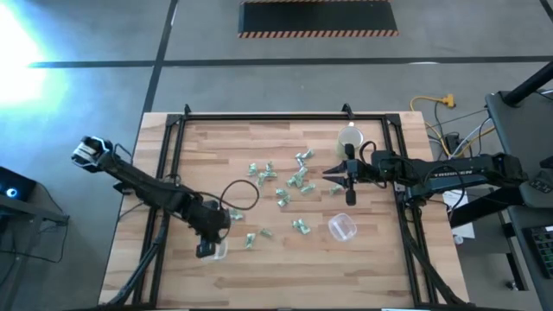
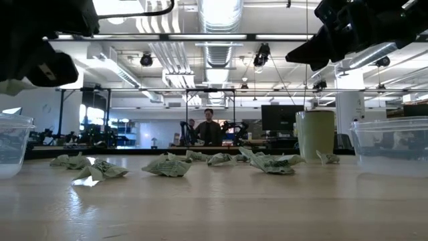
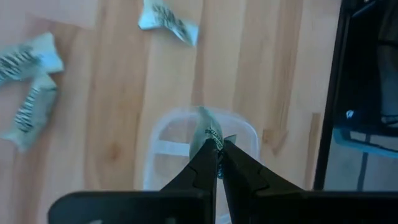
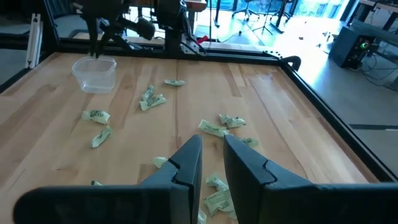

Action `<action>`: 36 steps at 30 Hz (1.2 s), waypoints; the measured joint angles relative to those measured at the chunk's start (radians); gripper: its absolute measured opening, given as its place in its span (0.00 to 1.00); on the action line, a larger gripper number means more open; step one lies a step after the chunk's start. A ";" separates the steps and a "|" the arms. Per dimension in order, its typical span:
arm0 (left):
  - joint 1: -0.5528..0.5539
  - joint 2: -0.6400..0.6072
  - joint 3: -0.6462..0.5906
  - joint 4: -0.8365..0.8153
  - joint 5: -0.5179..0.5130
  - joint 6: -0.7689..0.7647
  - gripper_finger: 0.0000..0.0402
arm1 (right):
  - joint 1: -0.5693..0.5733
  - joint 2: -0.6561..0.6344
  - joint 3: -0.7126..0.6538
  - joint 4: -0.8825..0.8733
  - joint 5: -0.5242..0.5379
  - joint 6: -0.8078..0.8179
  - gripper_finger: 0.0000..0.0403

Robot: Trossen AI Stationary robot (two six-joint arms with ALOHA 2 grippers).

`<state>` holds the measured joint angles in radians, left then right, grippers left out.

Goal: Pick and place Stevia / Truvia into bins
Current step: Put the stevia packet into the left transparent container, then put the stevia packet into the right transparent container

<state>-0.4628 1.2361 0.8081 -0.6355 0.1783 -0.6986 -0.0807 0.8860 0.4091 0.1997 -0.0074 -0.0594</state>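
Several crumpled green-and-white sachets (image 1: 285,186) lie scattered on the middle of the wooden table. One clear tub (image 1: 213,251) stands near the table's near-left part, and my left gripper (image 3: 218,151) hovers right above it, shut on one sachet (image 3: 210,132). The second clear tub (image 1: 342,227) stands to the right of the scatter. My right gripper (image 4: 212,149) hangs above the right side of the scatter, fingers narrowly open with nothing between them, pointing toward the table's left. In the low view the tubs (image 2: 11,144) (image 2: 392,144) stand at either side. My left gripper pinches the sachet by one end (image 3: 214,140) between its two fingertips, coming from above and pointing down. The rest of the sachet sticks out past the tips. It is lifted clear, over the open mouth of the tub (image 3: 165,134).
A beige round cup (image 1: 350,136) stands at the far right of the table, just beyond my right gripper. A black frame (image 1: 259,118) borders the tabletop. Bare wood lies along the near edge and far-left corner. People stand far off in the room (image 2: 208,127).
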 joint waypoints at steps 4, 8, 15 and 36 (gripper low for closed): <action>-0.031 0.021 0.003 0.001 0.000 -0.036 0.00 | 0.000 0.000 0.000 0.015 0.000 -0.002 0.14; -0.046 0.045 -0.001 -0.001 0.000 -0.082 0.00 | 0.000 0.000 0.000 0.032 0.000 -0.010 0.14; -0.049 0.072 -0.002 -0.001 -0.001 -0.107 0.03 | 0.000 0.000 0.001 0.048 0.000 -0.023 0.14; -0.033 -0.011 -0.001 -0.012 -0.054 -0.020 0.22 | 0.005 0.000 0.011 0.037 -0.263 -0.022 0.14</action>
<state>-0.4953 1.2254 0.8069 -0.6476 0.1247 -0.7186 -0.0758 0.8860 0.4199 0.2363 -0.2705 -0.0814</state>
